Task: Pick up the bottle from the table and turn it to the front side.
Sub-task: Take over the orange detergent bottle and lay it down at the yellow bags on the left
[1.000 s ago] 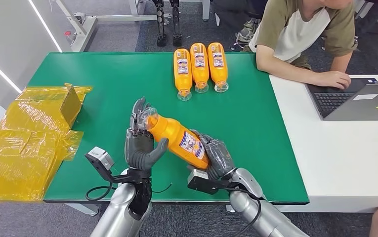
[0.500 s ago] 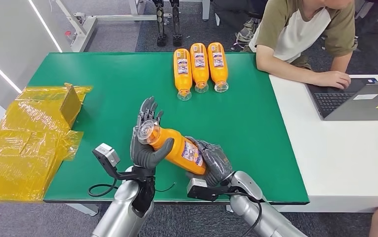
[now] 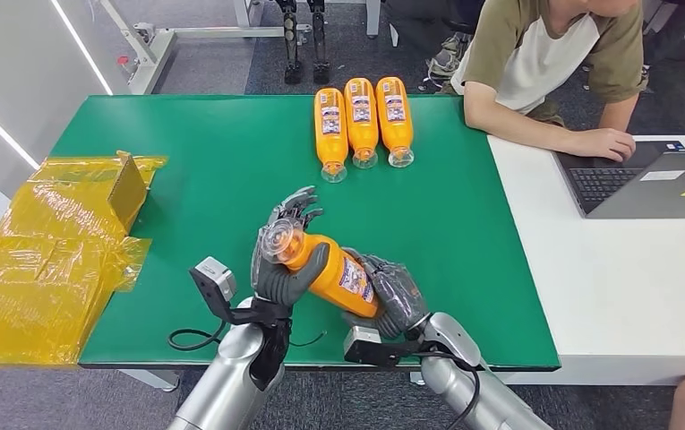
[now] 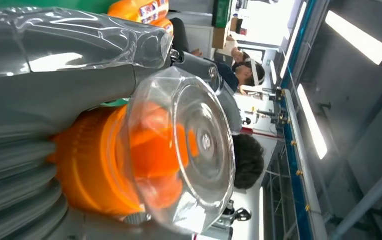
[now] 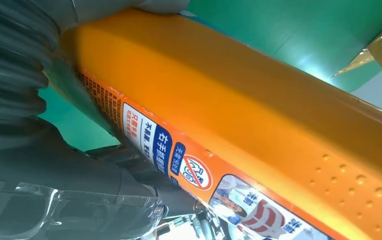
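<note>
An orange bottle [image 3: 334, 271] with a clear cap and a blue-and-white label is held tilted above the near edge of the green table [image 3: 186, 152]. My left hand [image 3: 278, 273] grips its neck just below the cap, thumb across the front and fingers spread behind. My right hand [image 3: 394, 291] grips the bottle's lower end from underneath. The left wrist view has the clear cap [image 4: 189, 145] close up between the thumb and fingers of the left hand [image 4: 69, 65]. The right wrist view looks along the bottle's [image 5: 238, 115] labelled side from the right hand [image 5: 14, 75].
Three more orange bottles [image 3: 361, 121] lie side by side at the table's far edge. Crumpled yellow plastic wrap with a carton [image 3: 52, 242] covers the left end. A person [image 3: 544, 54] sits at the adjoining white table [image 3: 625, 278] with a laptop [image 3: 652, 184].
My left hand has shifted right and closed its thumb over the bottle's neck. The cap end has swung right and toward me, and the right hand has drawn slightly closer to the near edge.
</note>
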Robot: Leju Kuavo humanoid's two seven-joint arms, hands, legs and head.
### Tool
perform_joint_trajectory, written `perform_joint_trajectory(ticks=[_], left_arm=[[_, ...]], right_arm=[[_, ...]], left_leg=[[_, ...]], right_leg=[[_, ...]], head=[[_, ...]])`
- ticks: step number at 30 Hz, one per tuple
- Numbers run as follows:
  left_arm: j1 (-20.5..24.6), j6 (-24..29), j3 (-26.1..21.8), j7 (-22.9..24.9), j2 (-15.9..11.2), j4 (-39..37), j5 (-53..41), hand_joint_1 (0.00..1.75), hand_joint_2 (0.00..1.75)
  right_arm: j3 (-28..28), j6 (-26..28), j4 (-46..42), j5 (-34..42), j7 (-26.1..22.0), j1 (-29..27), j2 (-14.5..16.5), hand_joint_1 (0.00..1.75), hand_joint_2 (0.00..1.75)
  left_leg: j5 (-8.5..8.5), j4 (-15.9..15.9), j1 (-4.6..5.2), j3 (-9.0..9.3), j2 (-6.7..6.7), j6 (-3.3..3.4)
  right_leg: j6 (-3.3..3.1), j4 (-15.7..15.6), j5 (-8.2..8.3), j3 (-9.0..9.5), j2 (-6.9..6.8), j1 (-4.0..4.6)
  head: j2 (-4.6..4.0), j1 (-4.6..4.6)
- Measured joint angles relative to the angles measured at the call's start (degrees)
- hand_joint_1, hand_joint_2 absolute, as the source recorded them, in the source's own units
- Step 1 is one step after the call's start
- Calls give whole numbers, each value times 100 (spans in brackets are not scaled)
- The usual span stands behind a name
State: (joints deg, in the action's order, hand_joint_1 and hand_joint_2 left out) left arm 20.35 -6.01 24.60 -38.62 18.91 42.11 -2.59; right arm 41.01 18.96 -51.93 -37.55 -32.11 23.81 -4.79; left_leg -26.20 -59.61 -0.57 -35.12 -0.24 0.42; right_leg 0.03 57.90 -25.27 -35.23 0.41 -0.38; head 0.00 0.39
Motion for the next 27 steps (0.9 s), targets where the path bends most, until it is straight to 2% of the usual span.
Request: perform_joint_trajectory(ticks=[5,6,7,9,10,11,15,18,23,27], left_arm=[[4,-49,21,32,0,1,-74,175,175],[4,-57,22,33,0,1,-77,175,175],[4,-61,23,34,0,1,-77,175,175],[4,-58,23,34,0,1,-80,175,175],[4,-54,23,34,0,2,-81,175,175],[4,-41,23,34,0,3,-83,175,175],[4,77,23,43,0,14,-64,175,175],[-6,287,22,56,-8,101,-28,175,175],[-105,578,-50,293,-105,613,189,175,175],[-229,1648,-277,531,-399,1301,-230,175,175]], right_arm=[[-39,101,-45,-46,62,-73,0,175,175],[-48,123,-64,-65,78,-90,0,165,175],[-55,146,-80,-81,90,-106,0,143,175],[-71,208,-104,-98,102,-129,2,56,175],[-82,251,-109,-97,102,-135,7,21,175],[-90,307,-111,-93,92,-137,15,0,175],[-97,694,-127,80,-43,-139,134,0,175],[-113,1055,-194,476,-224,-146,252,0,175],[-145,1638,-439,884,-343,-286,398,0,175],[-161,1926,-843,777,-214,-665,431,0,175]], left_leg=[[0,0,0,0,0,0],[0,0,0,-1,0,0],[0,0,0,-1,0,0],[0,0,0,-2,0,0],[0,0,0,-2,0,0],[0,0,0,-2,0,0],[0,0,-1,-2,1,0],[0,1,-1,-3,0,-1],[0,2,-2,-4,0,-1],[0,4,-3,-4,-1,-1]], right_leg=[[0,0,0,0,0,0],[0,0,0,0,0,0],[0,0,0,0,0,0],[0,0,0,0,0,0],[0,0,0,0,0,0],[0,0,0,0,0,0],[0,1,0,-2,1,1],[0,4,0,-3,-1,1],[-1,5,-1,-3,0,1],[-8,5,-6,-4,-2,2]], head=[[0,1],[0,1],[0,0],[0,0],[0,0],[0,0],[0,0],[0,0],[0,1],[0,0]])
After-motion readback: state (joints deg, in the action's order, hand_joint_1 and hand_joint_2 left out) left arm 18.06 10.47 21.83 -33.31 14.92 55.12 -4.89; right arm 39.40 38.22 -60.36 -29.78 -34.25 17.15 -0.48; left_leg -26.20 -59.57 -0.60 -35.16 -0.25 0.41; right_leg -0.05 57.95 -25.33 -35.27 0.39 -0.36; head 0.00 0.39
